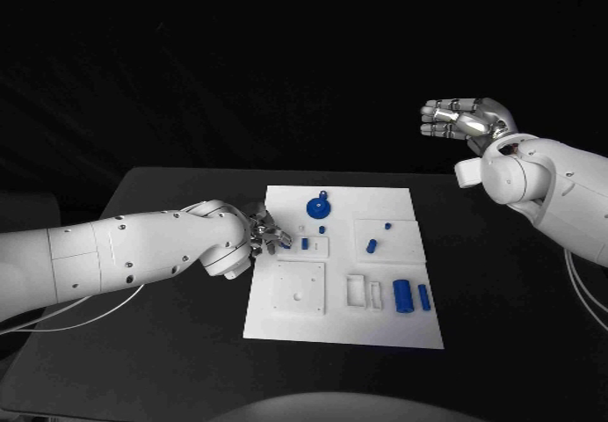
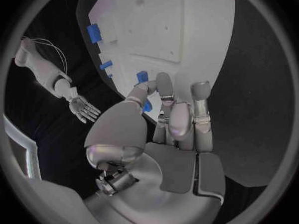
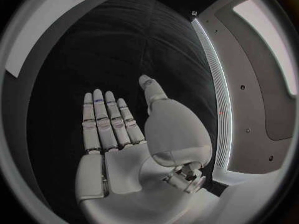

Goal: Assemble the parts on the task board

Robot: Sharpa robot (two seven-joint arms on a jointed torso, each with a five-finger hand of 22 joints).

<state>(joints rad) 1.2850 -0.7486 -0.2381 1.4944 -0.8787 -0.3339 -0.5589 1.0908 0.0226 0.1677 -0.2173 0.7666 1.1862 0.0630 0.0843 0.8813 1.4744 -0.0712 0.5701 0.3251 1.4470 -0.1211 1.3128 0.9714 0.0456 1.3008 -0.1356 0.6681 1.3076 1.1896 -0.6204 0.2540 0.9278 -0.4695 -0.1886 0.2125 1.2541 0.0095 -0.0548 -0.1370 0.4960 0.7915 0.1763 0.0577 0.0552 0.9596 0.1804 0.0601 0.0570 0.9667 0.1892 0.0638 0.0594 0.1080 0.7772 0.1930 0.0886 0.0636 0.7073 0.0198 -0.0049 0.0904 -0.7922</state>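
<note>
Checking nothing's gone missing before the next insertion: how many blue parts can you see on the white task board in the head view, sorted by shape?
Round blue disc with loop: 1
Long blue cylinders: 2
Small blue pegs: 5
Total: 8; the left hand at the board's edge may hide more.

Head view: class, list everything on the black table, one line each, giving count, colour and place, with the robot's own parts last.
Black table: one, black, under everything.
White rectangular task board: one, white, middle of the table.
Round blue disc part: one, blue, far end of the board.
Small blue peg parts: five, blue, middle of the board.
Blue cylinder parts: two, blue, near right area of the board.
Left hand: one, silver, at the board's left edge.
Right hand: one, silver, raised beyond the table, fingers partly open, holding nothing.
</note>
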